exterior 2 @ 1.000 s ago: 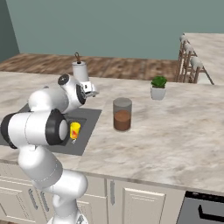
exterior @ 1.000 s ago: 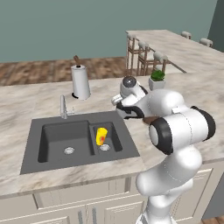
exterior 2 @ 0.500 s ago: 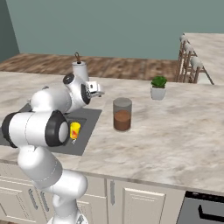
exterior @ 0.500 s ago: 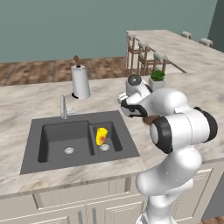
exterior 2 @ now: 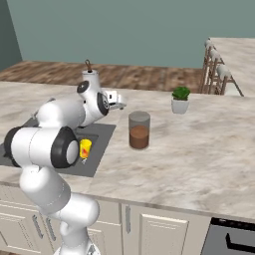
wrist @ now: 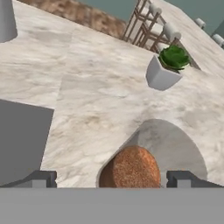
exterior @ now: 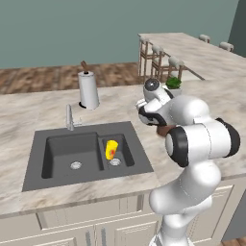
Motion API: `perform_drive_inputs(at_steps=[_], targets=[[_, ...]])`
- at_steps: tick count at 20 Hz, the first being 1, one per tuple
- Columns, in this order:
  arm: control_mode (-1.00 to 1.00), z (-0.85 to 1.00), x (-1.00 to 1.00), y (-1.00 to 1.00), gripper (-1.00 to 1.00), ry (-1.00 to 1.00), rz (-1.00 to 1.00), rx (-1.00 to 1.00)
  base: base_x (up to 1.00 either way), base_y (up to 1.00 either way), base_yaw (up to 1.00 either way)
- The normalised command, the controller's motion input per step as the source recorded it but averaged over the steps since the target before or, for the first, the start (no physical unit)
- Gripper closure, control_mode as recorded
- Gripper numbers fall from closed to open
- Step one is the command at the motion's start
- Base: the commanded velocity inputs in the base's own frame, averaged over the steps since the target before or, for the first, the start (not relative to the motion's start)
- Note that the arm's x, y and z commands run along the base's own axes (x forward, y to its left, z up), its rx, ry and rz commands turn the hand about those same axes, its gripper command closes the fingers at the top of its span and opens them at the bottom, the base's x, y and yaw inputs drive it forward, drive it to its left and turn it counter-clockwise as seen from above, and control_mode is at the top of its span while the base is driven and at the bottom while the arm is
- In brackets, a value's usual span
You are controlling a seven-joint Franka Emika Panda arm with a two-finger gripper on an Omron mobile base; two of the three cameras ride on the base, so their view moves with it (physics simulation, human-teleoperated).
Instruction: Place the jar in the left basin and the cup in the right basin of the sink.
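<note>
At the far left of the counter point(exterior: 29, 120) stands the paper-towel roll point(exterior: 88, 90), upright, just beyond the sink point(exterior: 86, 153) and near its slim silver tap point(exterior: 70, 117); the sink is set into the marble top near the front edge. The left basin point(exterior: 72, 154), the wider one, holds nothing but its round silver drain point(exterior: 76, 165); the right basin point(exterior: 116, 150), narrower, holds the cup point(exterior: 111, 149), which leans tilted with its red-orange mark showing, just beside that basin's own drain. To the right of the sink, the gripper point(exterior 2: 118, 104) hangs above the counter between the sink's right rim and the jar point(exterior 2: 139, 130); in the hand view its fingertips point(wrist: 43, 178) stand wide apart with the jar's top between and just beyond them, so the jaws are spread and hold nothing. The jar stands upright on the counter, outside both basins, a little to the right of the sink, brown below and pale grey above. Farther right and toward the back sits the small white pot with a green plant point(exterior 2: 180, 99), well apart from the jar; beyond it, at the far right, a row of stools point(exterior 2: 216, 69) lines a second counter.
</note>
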Motion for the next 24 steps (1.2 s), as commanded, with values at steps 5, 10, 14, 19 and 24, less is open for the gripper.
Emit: perform_drive_inputs(at_steps=[5, 10, 14, 19, 24], targets=[[-1.00, 0.00, 0.00, -0.29, -1.00, 0.01, -0.10, 0.00, 0.00, 0.00, 0.00], [-1.00, 0.00, 0.00, -0.23, -1.00, 0.06, -0.08, 0.00, 0.00, 0.00, 0.00], [-1.00, 0.00, 0.04, -0.18, -1.00, 0.09, -0.03, 0.00, 0.00, 0.00, 0.00], [-1.00, -0.01, 0.25, -0.12, -1.00, 0.09, 0.00, 0.00, 0.00, 0.00, 0.00], [-1.00, -0.02, 0.38, -0.01, -1.00, 0.09, 0.00, 0.02, 0.00, 0.00, 0.00]])
